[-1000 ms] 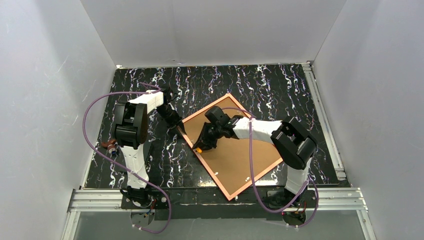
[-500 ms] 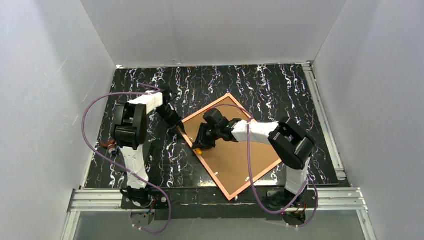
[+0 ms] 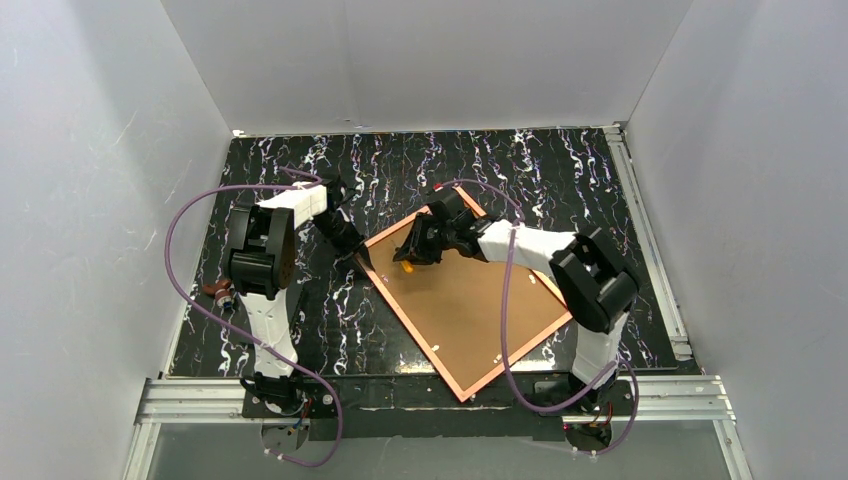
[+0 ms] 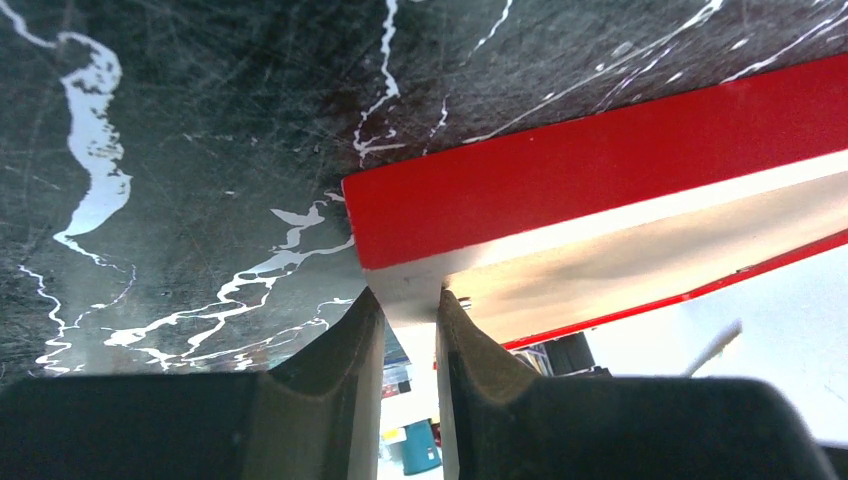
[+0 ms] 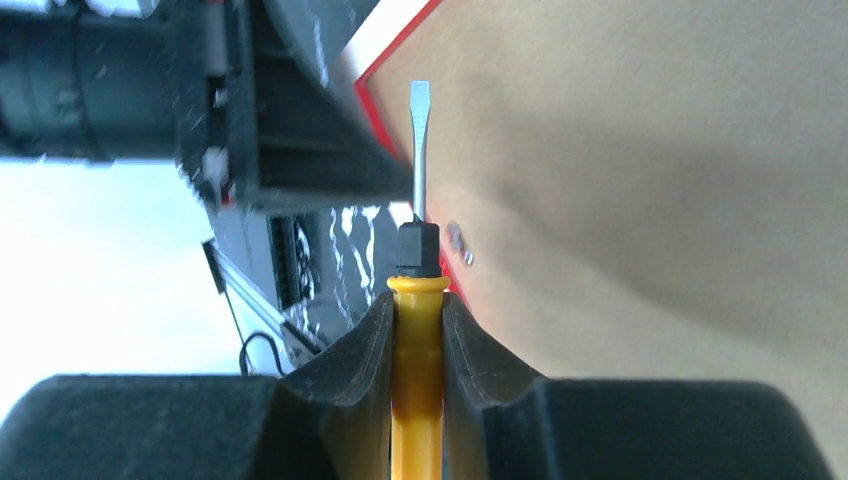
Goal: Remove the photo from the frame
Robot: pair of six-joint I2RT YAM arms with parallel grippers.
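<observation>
Lying face down mid-table, the frame (image 3: 412,322) shows the brown board back of the photo (image 3: 470,310): likely stiff, light, thin, best levered at an edge. Left gripper (image 4: 405,300) is clenched on the frame's left corner; right gripper (image 5: 417,303) clamps a screwdriver (image 5: 419,180). Only the wrist views reveal that pinch and the blade

Photo (image 3: 470,310) print side hidden, face-down; screwdriver (image 5: 418,330) handle cut off at bottom edge.

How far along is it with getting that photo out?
Done: the frame lies back up. In hand: the left claw pinches its corner; the right claw holds a screwdriver over the brown back, near a metal tab. Left: the back is still in place, the photo unseen.
</observation>
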